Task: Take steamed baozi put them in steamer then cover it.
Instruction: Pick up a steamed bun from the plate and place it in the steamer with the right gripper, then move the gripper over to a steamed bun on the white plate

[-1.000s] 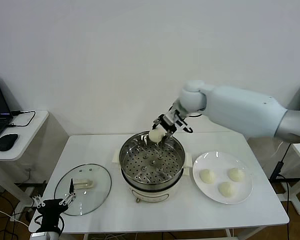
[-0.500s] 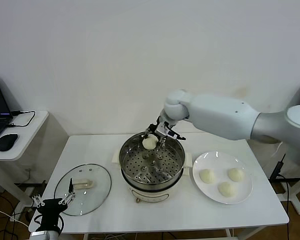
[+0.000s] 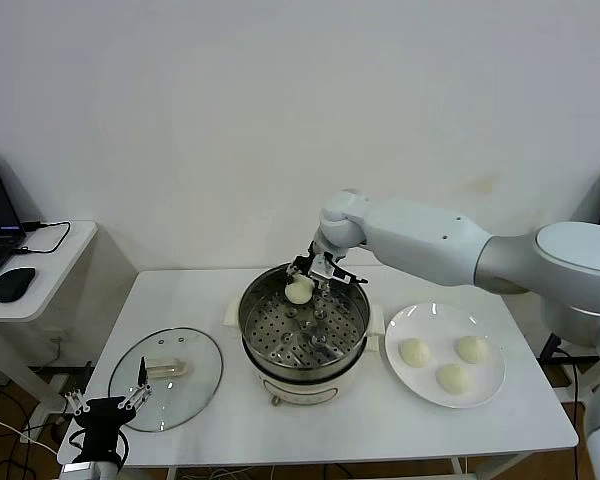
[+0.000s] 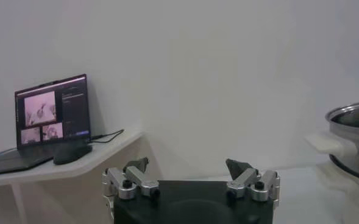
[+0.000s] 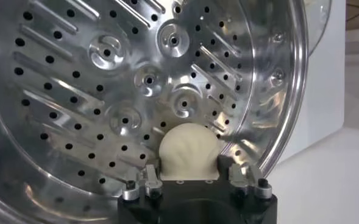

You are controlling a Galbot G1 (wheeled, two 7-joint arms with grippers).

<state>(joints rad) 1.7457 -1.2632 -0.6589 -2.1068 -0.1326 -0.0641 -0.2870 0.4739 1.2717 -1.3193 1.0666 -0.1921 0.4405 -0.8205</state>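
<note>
My left gripper (image 3: 108, 408) is idling at the table's front-left corner, jaws apart, beside the cover (image 3: 166, 377). My right gripper (image 3: 315, 277) has descended into the steamer (image 3: 305, 330); whether it is releasing its baozi (image 3: 299, 291), I cannot tell. Three baozi (image 3: 414, 352) are waiting on the plate (image 3: 492, 388).

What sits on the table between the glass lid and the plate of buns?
In the head view, the steamer stands between the lid and the plate, with the right gripper and one bun inside its far rim.
</note>
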